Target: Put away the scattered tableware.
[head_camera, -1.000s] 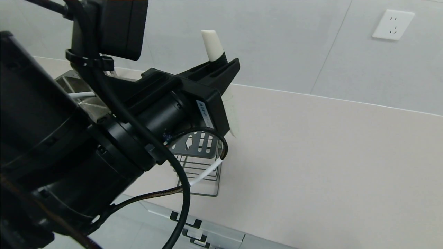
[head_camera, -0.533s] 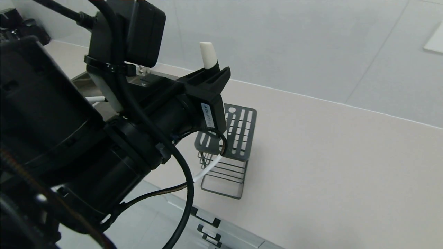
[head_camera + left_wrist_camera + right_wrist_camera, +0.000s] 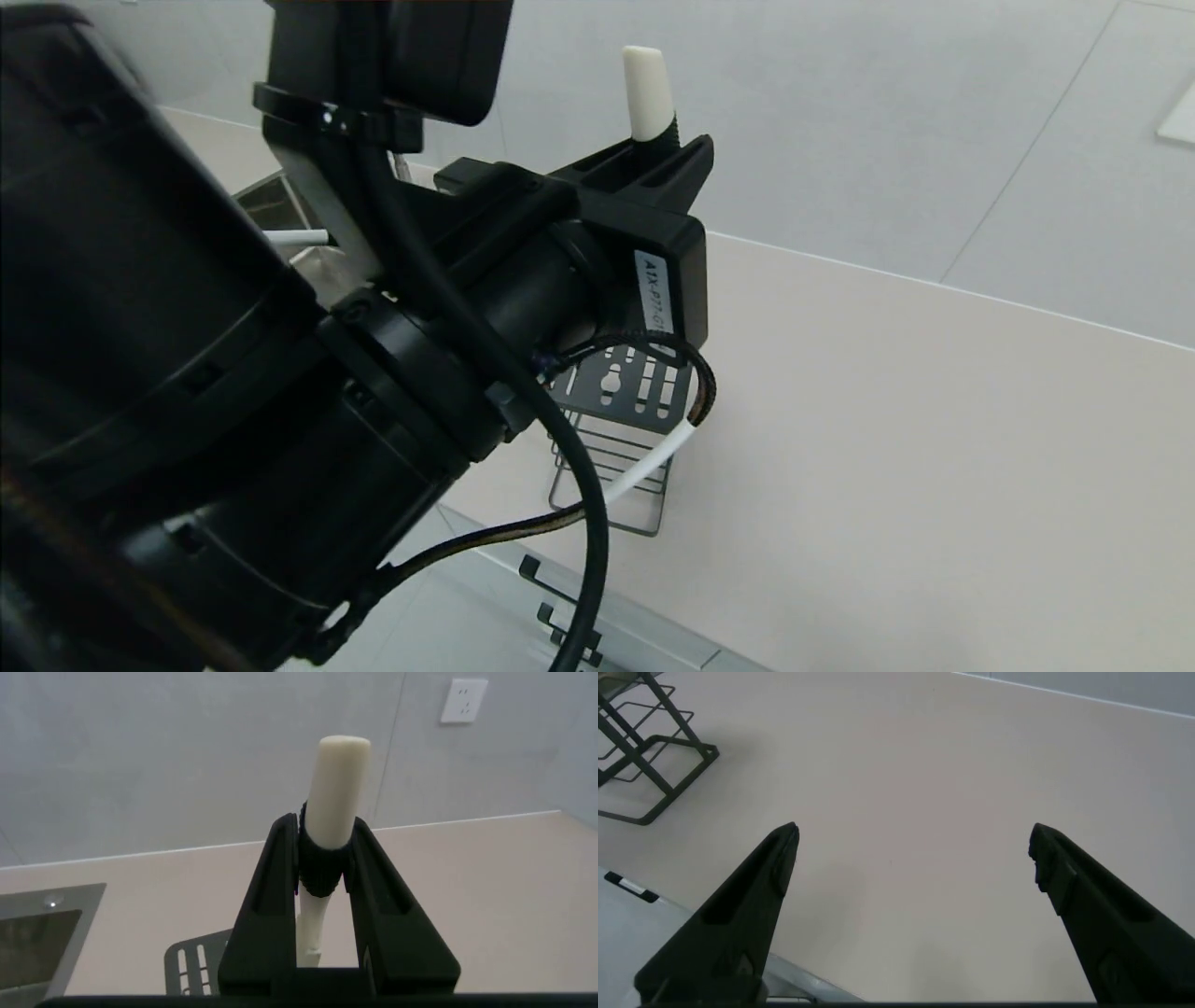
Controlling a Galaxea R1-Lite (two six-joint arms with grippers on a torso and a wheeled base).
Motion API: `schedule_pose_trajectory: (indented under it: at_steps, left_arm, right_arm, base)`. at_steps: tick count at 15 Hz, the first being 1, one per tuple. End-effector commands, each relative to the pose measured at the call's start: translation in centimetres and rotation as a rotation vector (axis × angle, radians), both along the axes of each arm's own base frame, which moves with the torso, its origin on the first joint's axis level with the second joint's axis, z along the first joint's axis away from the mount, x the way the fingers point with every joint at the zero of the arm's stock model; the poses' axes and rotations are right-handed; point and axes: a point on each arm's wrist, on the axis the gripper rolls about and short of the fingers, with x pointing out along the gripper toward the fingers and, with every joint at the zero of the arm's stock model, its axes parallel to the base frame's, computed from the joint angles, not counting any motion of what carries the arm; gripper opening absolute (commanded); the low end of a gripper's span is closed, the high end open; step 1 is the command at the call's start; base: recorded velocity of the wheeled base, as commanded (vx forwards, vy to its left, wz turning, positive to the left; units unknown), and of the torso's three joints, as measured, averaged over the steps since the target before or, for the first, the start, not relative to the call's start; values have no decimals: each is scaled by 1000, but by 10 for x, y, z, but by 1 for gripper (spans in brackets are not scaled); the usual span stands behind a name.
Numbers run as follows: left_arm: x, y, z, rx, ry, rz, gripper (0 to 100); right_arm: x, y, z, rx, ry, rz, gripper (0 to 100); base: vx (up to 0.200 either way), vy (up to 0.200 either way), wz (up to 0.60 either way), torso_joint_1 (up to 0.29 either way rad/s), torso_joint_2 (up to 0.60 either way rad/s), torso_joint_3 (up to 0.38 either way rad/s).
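Observation:
My left gripper [image 3: 653, 154] is shut on a utensil with a cream handle [image 3: 647, 89] and a black collar; the handle sticks up between the black fingers. The wrist view shows the same grip [image 3: 327, 859], with the handle [image 3: 338, 784] upright and the utensil's lower end hidden. A grey wire rack [image 3: 616, 439] stands on the beige counter right below that gripper. The rack's slotted plate [image 3: 192, 966] appears beneath the fingers. My right gripper [image 3: 913, 835] hangs open over bare counter, with the rack's corner [image 3: 654, 751] off to one side.
A steel sink [image 3: 271, 201] is set into the counter beyond the left arm, with a thin white rod [image 3: 299, 238] over it. The counter's front edge and drawer handles [image 3: 551, 597] run below the rack. A grey tiled wall with a socket [image 3: 464, 700] backs the counter.
The head view has shifted. Against the rack, my left gripper with the utensil has moved up and to the right and now covers the rack's top.

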Motion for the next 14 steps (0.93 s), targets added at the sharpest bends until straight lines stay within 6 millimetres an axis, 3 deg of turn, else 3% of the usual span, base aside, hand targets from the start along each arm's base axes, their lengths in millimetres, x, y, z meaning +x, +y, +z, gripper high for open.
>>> schedule_pose_trajectory:
  at_steps: [1,5,10,14]
  left_arm:
    - [9,-11,-12,43,0,24,0]
    - [21,-17,-18,100,-25,80,0]
    - [25,-23,0,63,-43,80,0]
    - [26,-25,-2,67,-36,76,0]
  right_arm:
    - [0,0,0,0,2,0,100]
    - [0,0,0,0,4,-1,100]
    - [0,0,0,0,4,-1,100]
    - [0,0,0,0,4,-1,100]
  base:
    - [0,0,0,0,0,0]
    - [0,0,0,0,0,0]
    - [0,0,0,0,0,0]
    - [0,0,0,0,0,0]
